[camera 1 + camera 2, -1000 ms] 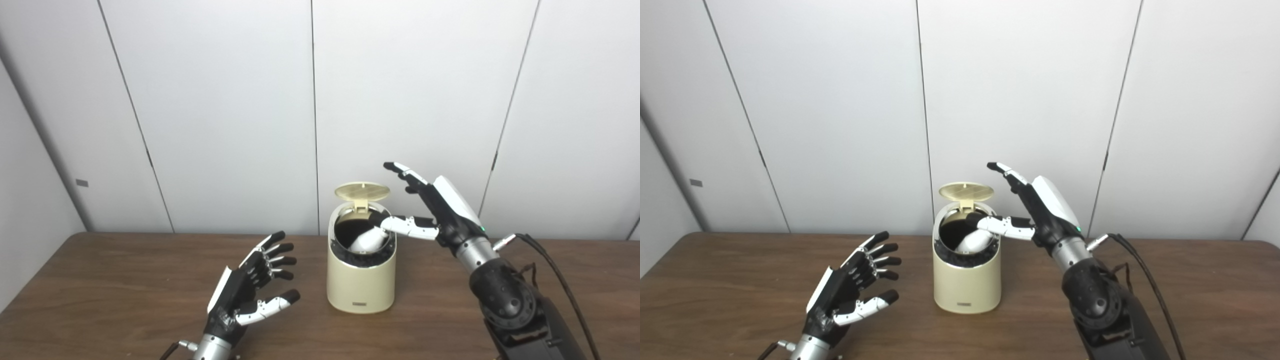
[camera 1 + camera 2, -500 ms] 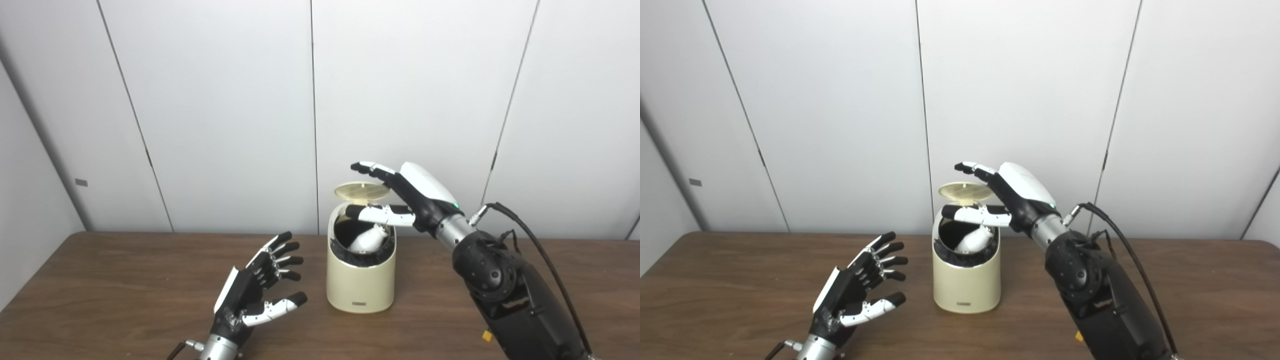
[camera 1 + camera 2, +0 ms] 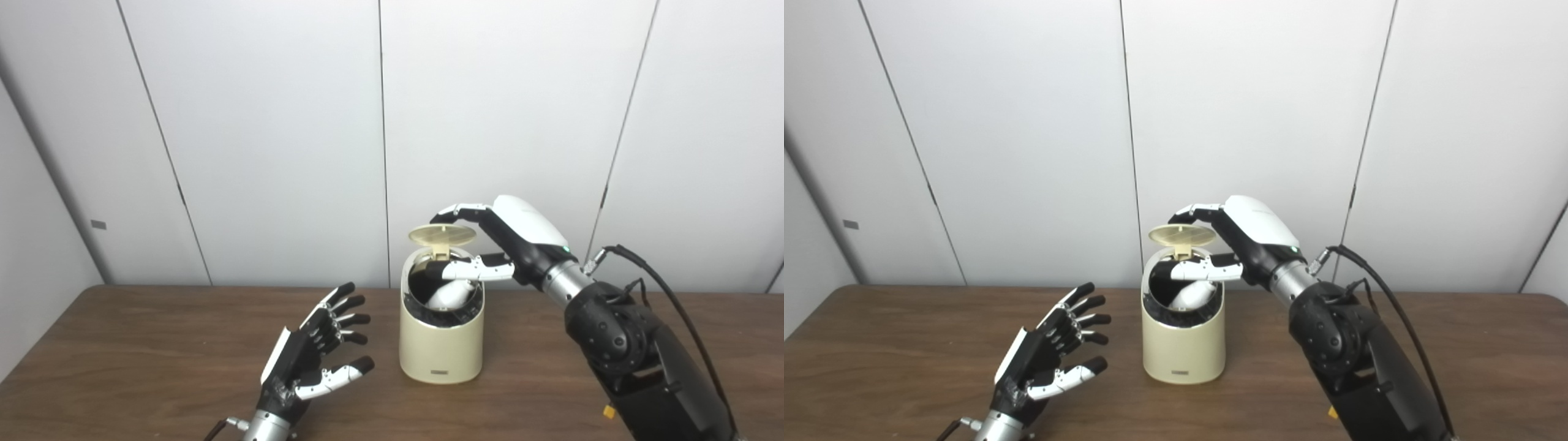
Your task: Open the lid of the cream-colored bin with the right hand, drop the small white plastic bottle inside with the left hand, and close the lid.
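Observation:
The cream-colored bin (image 3: 440,343) stands on the brown table, its round lid (image 3: 442,233) raised on the rear hinge. The small white bottle (image 3: 452,294) lies inside the bin against the dark liner. My right hand (image 3: 505,236) is closing and hovers over the bin. Its fingers curl down just behind the raised lid, and its thumb reaches across the bin's mouth. I cannot tell whether the fingers touch the lid. My left hand (image 3: 315,352) is open and empty, palm facing right, just left of the bin above the table.
The brown wooden table (image 3: 122,361) stretches left and right of the bin. White wall panels (image 3: 275,135) stand close behind the table. A black cable (image 3: 661,294) loops off my right forearm.
My right hand swung left from beside the bin to above it, and its fingers have curled down behind the lid. The left hand drifted slightly. The lid and bottle have not moved.

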Robot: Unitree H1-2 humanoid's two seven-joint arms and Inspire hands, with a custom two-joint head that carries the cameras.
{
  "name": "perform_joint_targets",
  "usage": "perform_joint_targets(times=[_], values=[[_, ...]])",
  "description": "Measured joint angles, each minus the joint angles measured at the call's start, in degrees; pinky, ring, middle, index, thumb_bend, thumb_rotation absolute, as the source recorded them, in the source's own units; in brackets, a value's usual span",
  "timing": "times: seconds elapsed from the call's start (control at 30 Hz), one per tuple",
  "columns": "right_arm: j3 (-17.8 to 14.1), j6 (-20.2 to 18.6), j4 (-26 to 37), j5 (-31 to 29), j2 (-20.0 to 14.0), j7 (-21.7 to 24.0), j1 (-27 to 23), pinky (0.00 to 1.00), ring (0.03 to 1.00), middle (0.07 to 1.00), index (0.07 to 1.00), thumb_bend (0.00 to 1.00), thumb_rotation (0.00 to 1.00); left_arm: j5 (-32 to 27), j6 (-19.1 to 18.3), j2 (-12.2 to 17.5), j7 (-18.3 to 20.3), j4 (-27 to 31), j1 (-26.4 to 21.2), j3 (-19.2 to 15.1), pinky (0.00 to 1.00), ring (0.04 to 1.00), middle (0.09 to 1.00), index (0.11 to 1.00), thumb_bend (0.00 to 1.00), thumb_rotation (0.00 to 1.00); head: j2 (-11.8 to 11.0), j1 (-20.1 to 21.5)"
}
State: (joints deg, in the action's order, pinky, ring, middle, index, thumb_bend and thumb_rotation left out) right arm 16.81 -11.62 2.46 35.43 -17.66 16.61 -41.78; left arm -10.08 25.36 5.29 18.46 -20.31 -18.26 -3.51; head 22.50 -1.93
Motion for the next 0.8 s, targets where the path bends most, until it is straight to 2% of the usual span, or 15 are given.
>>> perform_joint_targets(times=[0.23, 0.33, 0.43, 0.57, 0.67, 0.8], values=[[0.3, 0.1, 2.2, 2.7, -2.5, 1.7, 0.7, 0.79, 0.837, 0.732, 0.696, 0.72, 0.79, 0.0, 0.0, 0.0, -0.1, 0.1, 0.0, 0.0, 0.63, 0.760, 0.867, 0.920, 0.74, 0.11, 0.7, -0.2], [1.6, 2.0, 2.5, 5.9, -4.0, 1.6, 0.7, 0.83, 0.852, 0.713, 0.687, 0.71, 0.77, 0.0, 0.0, 0.0, -0.2, 0.1, 0.0, 0.0, 0.62, 0.758, 0.859, 0.916, 0.73, 0.12, 1.2, -0.4], [2.1, 2.9, 2.6, 7.2, -4.1, 1.7, 0.7, 0.84, 0.841, 0.701, 0.686, 0.70, 0.73, 0.0, 0.0, 0.0, -0.4, 0.0, 0.0, 0.0, 0.62, 0.759, 0.865, 0.916, 0.72, 0.11, 1.2, -0.4], [2.3, 3.0, 3.0, 8.0, -4.1, 2.2, 0.8, 0.86, 0.855, 0.712, 0.699, 0.71, 0.75, 0.0, 0.0, 0.0, -0.6, 0.1, 0.0, 0.1, 0.62, 0.762, 0.863, 0.913, 0.71, 0.11, 1.4, -0.6], [2.4, 2.8, 3.6, 8.3, -4.2, 4.4, 0.8, 0.87, 0.883, 0.733, 0.717, 0.72, 0.78, 0.1, 0.0, 0.0, -0.7, 0.1, 0.0, 0.1, 0.62, 0.760, 0.862, 0.911, 0.72, 0.12, 1.8, -1.0], [3.0, 2.7, 4.7, 9.0, -4.6, 7.2, 0.9, 0.85, 0.884, 0.738, 0.724, 0.71, 0.76, 0.2, 0.0, 0.0, -1.1, 0.1, 0.1, 0.1, 0.62, 0.762, 0.863, 0.912, 0.73, 0.12, 1.9, -1.2]])
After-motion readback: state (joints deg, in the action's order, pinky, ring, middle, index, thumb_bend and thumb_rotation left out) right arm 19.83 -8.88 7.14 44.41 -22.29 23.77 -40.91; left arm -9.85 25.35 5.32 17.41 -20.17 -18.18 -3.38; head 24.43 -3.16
